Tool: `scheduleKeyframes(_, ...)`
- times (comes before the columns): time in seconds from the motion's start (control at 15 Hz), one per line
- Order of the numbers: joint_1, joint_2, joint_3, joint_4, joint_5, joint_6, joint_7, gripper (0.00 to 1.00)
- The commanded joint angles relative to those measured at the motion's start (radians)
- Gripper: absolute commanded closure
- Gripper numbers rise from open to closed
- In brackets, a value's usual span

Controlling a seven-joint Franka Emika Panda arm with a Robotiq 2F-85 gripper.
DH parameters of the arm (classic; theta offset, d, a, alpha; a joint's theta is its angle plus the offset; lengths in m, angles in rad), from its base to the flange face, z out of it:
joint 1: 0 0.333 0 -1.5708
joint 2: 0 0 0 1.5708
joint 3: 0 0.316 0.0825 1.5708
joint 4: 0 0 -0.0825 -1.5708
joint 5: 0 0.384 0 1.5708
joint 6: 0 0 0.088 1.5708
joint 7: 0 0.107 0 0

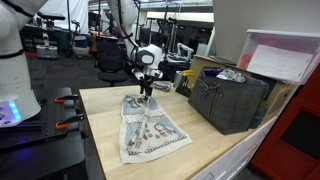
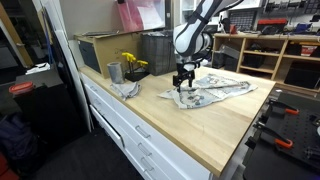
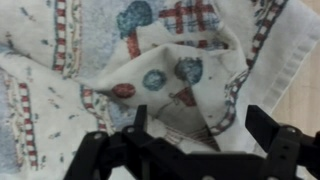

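**Writing.** The motifs on the cloth are too blurred to tell whether any are letters. No other label can be read.

**Gripper, one.** The Robotiq gripper (image 1: pixel 146 90) points straight down over the far end of the cloth. In the wrist view its two black fingers (image 3: pixel 265 125) are spread wide apart and grip nothing. A raised fold of fabric lies between them. The fingertips are at cloth level, but whether they touch it cannot be told.

**Patterned cloth, one.** The patterned cloth (image 1: pixel 150 128) is pale, with a red-checked border and blue and red printed figures. It lies spread on the wooden worktop (image 1: pixel 105 135), flat at the near end and bunched under the gripper.

**Dark mesh crate, one.** The dark mesh crate (image 1: pixel 228 100) stands on the worktop, well apart from the cloth.

**Metal cup, one.** The metal cup (image 2: pixel 114 72) stands upright near the worktop's far corner in an exterior view.

**Yellow item, one.** The yellow item (image 2: pixel 132 63) sits just behind the cup. Its kind is unclear.

**Grey rag, one.** The grey rag (image 2: pixel 128 88) lies crumpled just beside the cup.
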Motion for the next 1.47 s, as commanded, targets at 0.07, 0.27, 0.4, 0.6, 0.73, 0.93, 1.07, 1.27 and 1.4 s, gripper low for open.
scheduleKeyframes(0.07,0.033,-0.069,0.057,-0.126,0.049,0.1,0.005,0.0)
scheduleKeyframes(0.27,0.06,-0.073,0.073,-0.146,0.045,0.148,-0.002,0.0)
scheduleKeyframes(0.4,0.064,-0.058,0.08,-0.14,0.049,0.136,-0.006,0.0)
scheduleKeyframes(0.6,0.071,-0.061,0.089,-0.151,0.051,0.133,-0.005,0.0)
scheduleKeyframes(0.73,0.073,-0.057,0.092,-0.158,0.05,0.133,-0.006,0.0)
scheduleKeyframes(0.93,0.083,-0.035,0.088,-0.16,0.043,0.139,-0.002,0.0)
scheduleKeyframes(1.07,0.09,-0.019,0.086,-0.159,0.039,0.144,0.001,0.0)
scheduleKeyframes(1.27,0.089,0.006,0.083,-0.15,0.034,0.141,-0.01,0.28)
scheduleKeyframes(1.4,0.085,0.008,0.084,-0.15,0.035,0.139,-0.013,0.36)
